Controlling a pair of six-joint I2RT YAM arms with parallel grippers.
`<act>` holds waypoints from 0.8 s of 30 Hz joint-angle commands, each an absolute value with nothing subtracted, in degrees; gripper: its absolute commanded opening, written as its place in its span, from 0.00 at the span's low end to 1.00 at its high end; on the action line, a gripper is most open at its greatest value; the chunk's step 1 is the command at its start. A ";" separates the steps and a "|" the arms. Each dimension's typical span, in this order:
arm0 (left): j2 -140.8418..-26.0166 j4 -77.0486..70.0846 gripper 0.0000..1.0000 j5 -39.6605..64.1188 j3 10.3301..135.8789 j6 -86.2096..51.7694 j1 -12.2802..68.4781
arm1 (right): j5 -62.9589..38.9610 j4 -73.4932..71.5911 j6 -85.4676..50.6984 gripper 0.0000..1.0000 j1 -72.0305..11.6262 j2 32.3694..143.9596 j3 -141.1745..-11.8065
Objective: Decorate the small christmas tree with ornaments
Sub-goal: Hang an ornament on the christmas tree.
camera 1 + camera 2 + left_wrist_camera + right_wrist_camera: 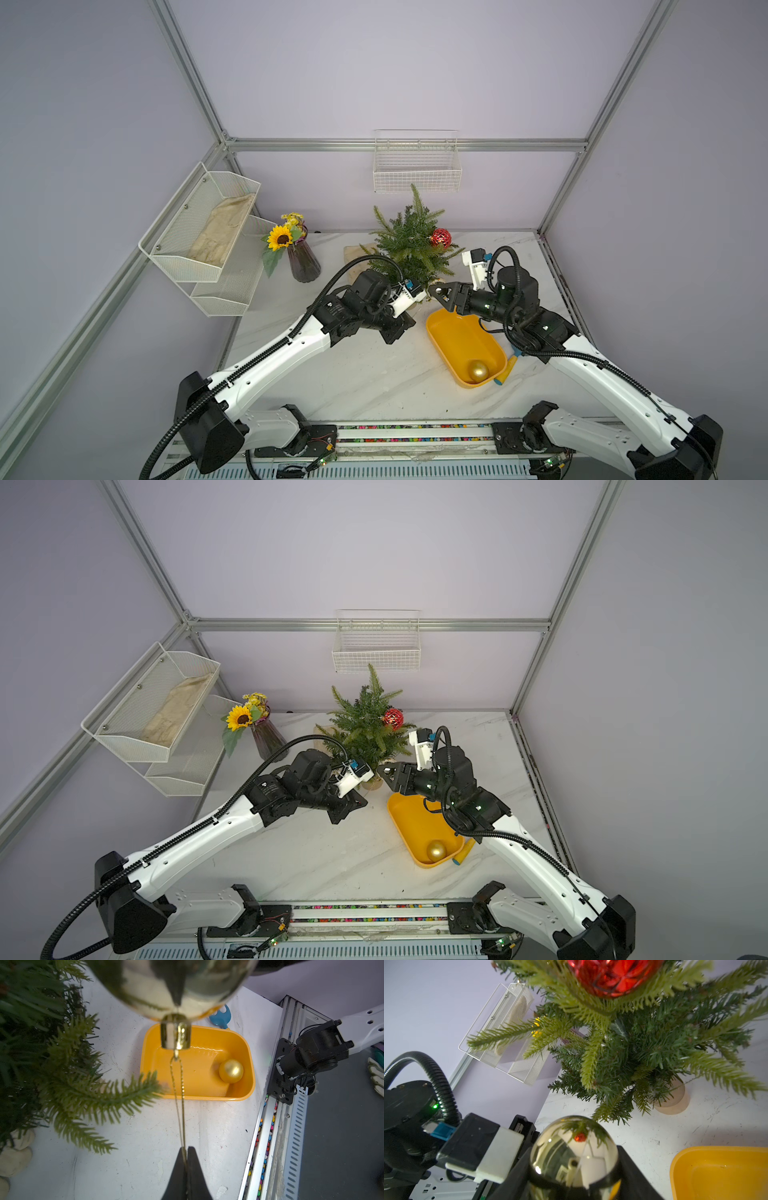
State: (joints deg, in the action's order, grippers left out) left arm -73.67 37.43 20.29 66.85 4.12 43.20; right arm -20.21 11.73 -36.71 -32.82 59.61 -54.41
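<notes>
Mirrored gold-silver ball (574, 1153) was off the table, clamped across its body by the right gripper (439, 291), jaws closed on either side of it. In both top views that grip sat just below the small christmas tree (409, 245), centre frame. Left gripper (186, 1150) was pinched shut on the ball's gold hanging cord (178, 1095), both strands running straight out from the cap (176, 1032). So a two-handed hang: one arm carried the ball, the other held the loop. A lower branch tip (133, 1089) lay right beside the cord in the left wrist view; couldn't tell whether it was through the loop or just in front of it. My read: step in hand was ornament two of three, loop not yet seated on a branch. Red faceted ball (440, 237) hung on the tree's upper right side. Matte gold ball (478, 370) sat in the yellow tub (453, 336), lower right of centre, with the toy rake (510, 368) just beside the tub's right rim. Next move likely needed the loop slid over a branch tip and well in toward the trunk, then left jaws releasing first, right releasing last so the weight lands on the cord. Both wrists were near each other and close to the foliage, so small moves. Tree's beige base (675, 1103) looked light; a snag could tip it.
</notes>
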 commanded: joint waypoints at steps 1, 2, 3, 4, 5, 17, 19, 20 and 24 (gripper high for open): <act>-73.65 36.06 0.00 20.04 70.31 4.87 43.42 | -20.08 9.42 -35.86 0.36 -33.09 59.60 -54.67; -73.61 35.88 0.00 20.12 70.31 4.80 43.37 | -20.18 9.33 -35.95 0.36 -33.04 59.63 -54.67; -73.48 35.70 0.00 19.96 70.31 4.75 43.40 | -20.21 9.20 -35.95 0.36 -33.05 59.59 -54.67; -73.43 35.56 0.00 19.75 70.36 4.77 43.37 | -20.21 9.22 -35.93 0.36 -33.05 59.74 -54.64; -73.39 35.43 0.00 19.56 70.38 4.79 43.37 | -20.21 9.09 -35.95 0.36 -33.09 59.80 -54.67; -73.39 34.24 0.00 18.90 71.63 4.57 43.42 | -21.71 8.35 -36.21 0.36 -33.05 60.76 -54.60; -73.22 33.82 0.00 18.89 71.63 4.53 43.46 | -21.71 8.20 -36.30 0.36 -33.10 60.67 -54.40; -73.21 33.59 0.00 18.82 71.63 4.40 43.37 | -21.63 8.19 -36.30 0.36 -33.09 60.58 -54.36; -73.47 33.09 0.00 18.52 71.88 4.14 43.42 | -21.34 8.17 -36.28 0.36 -33.07 60.51 -54.10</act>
